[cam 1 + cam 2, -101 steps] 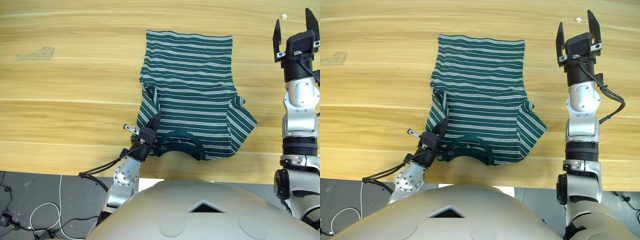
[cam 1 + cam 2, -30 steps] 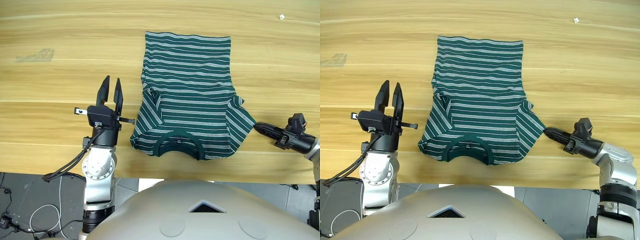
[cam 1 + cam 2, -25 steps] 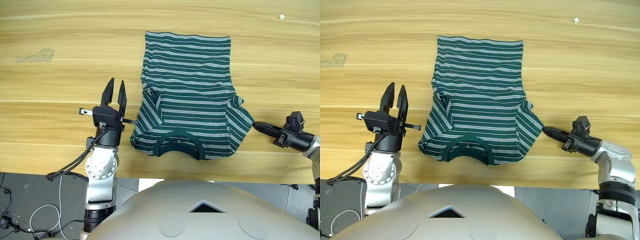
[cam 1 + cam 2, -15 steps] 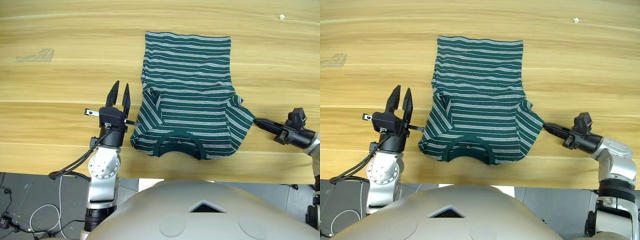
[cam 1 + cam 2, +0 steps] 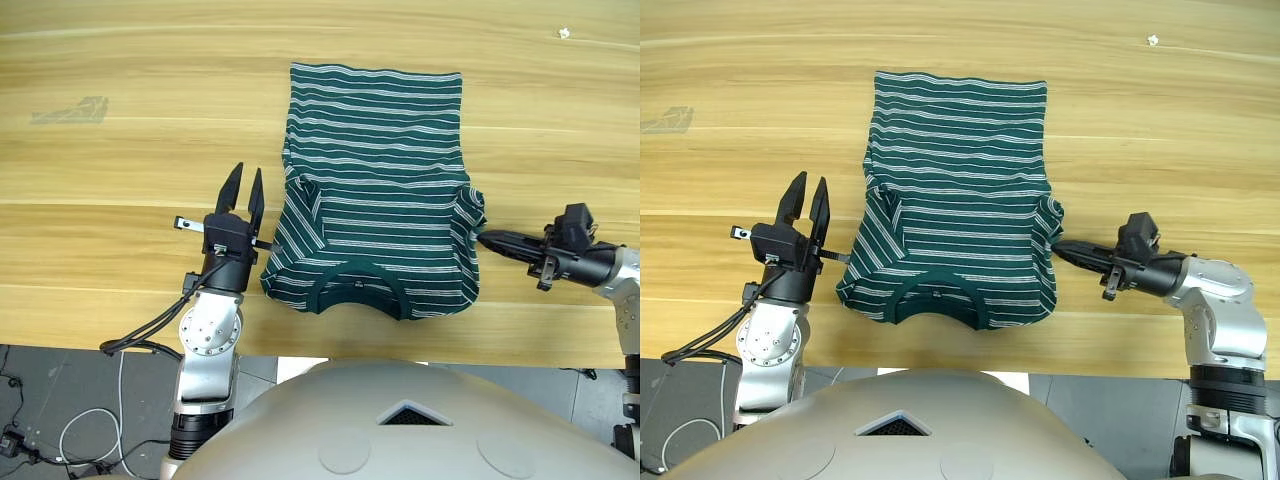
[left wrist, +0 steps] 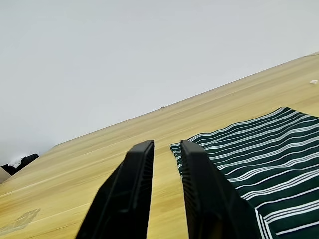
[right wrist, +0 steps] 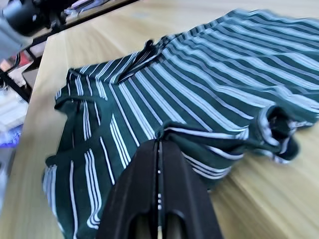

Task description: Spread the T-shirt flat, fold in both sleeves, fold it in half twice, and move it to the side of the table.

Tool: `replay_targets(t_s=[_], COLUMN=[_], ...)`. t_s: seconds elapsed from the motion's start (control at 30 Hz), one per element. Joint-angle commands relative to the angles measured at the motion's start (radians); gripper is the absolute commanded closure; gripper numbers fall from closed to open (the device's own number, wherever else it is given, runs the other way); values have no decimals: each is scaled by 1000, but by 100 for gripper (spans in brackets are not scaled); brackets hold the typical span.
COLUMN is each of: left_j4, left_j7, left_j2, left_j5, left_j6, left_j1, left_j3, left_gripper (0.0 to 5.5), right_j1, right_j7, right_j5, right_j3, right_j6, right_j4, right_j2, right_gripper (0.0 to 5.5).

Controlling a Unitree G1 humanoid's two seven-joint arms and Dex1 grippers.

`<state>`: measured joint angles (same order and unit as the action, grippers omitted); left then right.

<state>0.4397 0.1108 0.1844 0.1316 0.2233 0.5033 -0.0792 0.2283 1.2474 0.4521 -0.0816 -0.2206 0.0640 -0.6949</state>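
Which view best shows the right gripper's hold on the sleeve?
The right wrist view: the right gripper is shut on the sleeve edge, seen close up. The eye views show the same pinch from above, smaller, at the shirt's right side. The left wrist view has the open left gripper and a corner of the shirt.

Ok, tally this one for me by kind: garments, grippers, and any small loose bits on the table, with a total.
T-shirt: 1
Grippers: 2 (left gripper, right gripper)
Small white scrap: 1
Total: 4
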Motion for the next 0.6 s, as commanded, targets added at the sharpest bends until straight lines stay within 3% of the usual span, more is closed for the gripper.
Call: replay_targets(t_s=[0.03,0.43,0.6], left_j4=[-19,-18,-25], left_j7=[3,-5,-2], left_j2=[0,-8,-5], left_j5=[19,31,37], left_j6=[8,-7,-16], left_j1=[-6,1,-8], left_j3=[-16,-28,-35], left_gripper=[449,449,449], right_j1=[6,-30,5], right_j7=[-34,-133,-57], right_j5=[-46,-57,77], right_j3=[53,87,73], right_j6=[45,56,-25], right_j4=[79,64,132], right_j2=[17,77,56], right_gripper=[547,547,466])
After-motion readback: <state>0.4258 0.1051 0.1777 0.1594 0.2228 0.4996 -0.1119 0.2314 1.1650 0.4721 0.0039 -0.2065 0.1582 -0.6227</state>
